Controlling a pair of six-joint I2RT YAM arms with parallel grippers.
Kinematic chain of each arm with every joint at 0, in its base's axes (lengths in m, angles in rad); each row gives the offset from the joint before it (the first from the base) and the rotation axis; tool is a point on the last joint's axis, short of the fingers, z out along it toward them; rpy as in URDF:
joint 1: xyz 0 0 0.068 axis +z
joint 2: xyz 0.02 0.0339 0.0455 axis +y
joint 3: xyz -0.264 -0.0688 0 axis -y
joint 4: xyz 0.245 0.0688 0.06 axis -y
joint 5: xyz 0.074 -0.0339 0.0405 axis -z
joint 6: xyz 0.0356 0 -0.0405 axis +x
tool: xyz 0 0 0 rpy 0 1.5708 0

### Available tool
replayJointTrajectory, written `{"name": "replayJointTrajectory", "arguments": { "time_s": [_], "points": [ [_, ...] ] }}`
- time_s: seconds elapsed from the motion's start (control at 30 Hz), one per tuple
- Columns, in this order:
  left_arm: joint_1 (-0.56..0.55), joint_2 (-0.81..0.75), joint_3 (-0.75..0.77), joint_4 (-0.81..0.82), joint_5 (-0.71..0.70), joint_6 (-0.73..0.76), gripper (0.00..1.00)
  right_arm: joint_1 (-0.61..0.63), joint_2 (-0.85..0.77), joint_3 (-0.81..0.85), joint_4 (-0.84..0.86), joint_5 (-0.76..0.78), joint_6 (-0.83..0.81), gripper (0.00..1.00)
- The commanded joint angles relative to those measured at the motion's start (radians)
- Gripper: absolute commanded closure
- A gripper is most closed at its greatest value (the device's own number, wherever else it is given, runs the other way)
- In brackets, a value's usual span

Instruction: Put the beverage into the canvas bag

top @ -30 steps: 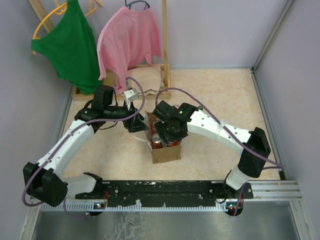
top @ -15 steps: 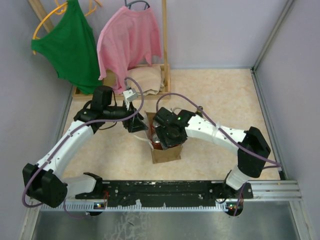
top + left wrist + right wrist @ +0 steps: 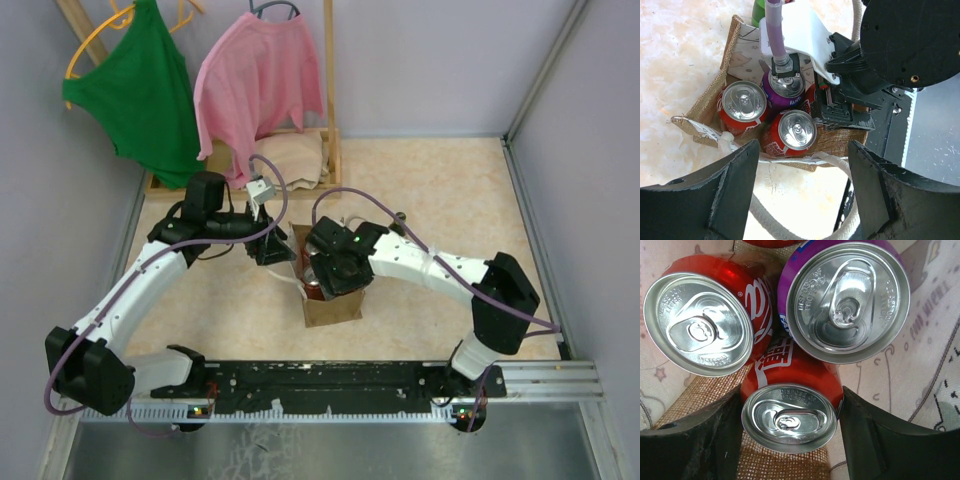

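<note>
Red can (image 3: 787, 415), pinched in right gripper (image 3: 790, 397), is now lowered deeper into canvas bag (image 3: 702, 102); release judged next. Left gripper (image 3: 802, 150) is held spread.

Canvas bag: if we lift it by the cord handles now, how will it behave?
Probably heavy for its size: several sealed cans sit inside. The canvas bag has bowed walls, so expect sagging. The cord handle looks limp; it'll likely swing.
</note>
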Motion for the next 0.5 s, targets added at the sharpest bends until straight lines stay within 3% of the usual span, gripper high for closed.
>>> {"name": "replayJointTrajectory", "arguments": {
  "time_s": [0.0,0.27,0.47],
  "points": [
    [0.007,-0.014,-0.006,0.011,0.031,0.015,0.23,0.010,-0.018,0.023,0.047,0.017,-0.014,0.49],
    [0.009,-0.006,-0.007,0.012,0.036,0.019,0.23,0.010,-0.035,0.071,0.019,0.007,-0.054,0.30],
    [0.009,-0.004,-0.006,0.013,0.034,0.021,0.23,0.010,-0.040,0.099,-0.002,0.011,-0.062,0.26]
  ]
}}
